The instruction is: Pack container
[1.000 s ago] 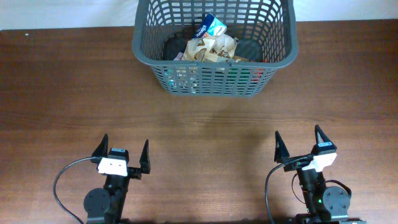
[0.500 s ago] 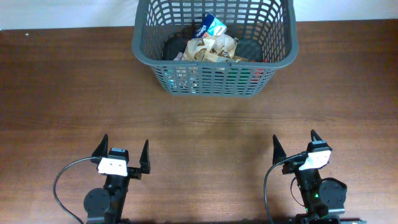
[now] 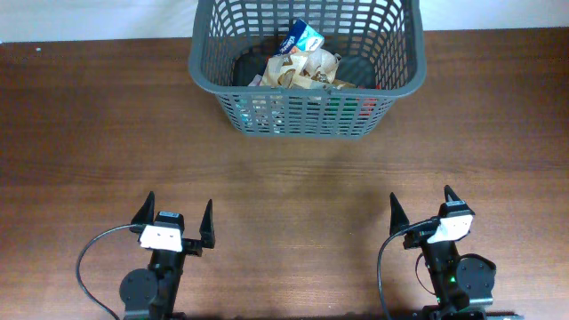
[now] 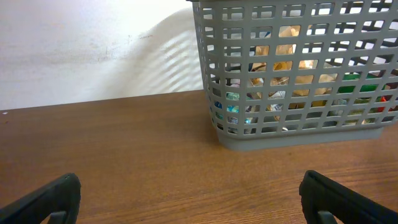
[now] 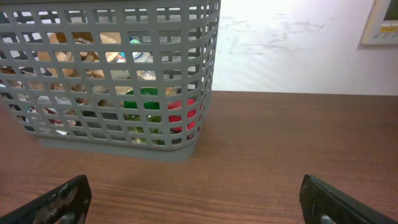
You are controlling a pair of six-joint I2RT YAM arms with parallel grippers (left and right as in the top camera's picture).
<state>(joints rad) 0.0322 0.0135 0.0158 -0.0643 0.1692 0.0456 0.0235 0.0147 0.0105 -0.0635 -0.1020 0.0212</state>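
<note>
The container (image 3: 307, 87), a dark grey lattice basket, stands at the back middle of the wooden table, and it also shows in the left wrist view (image 4: 298, 134) and the right wrist view (image 5: 118, 146). Packets lie inside it: a blue and white one (image 3: 302, 37) on top of crumpled tan ones (image 3: 302, 69), with red and green ones (image 5: 168, 112) seen through the slots. My left gripper (image 3: 175, 224) stands open near the front edge at the left, nothing between its fingers. My right gripper (image 3: 423, 211) stands open at the front right, also with nothing in it.
Bare brown table (image 3: 293, 178) lies between both grippers and the basket. A white wall (image 4: 93, 50) rises behind the table. A pale box (image 5: 380, 22) hangs on the wall at the far right.
My right gripper has drawn back slightly toward the front edge and turned a little. The left arm and the basket have not moved.
</note>
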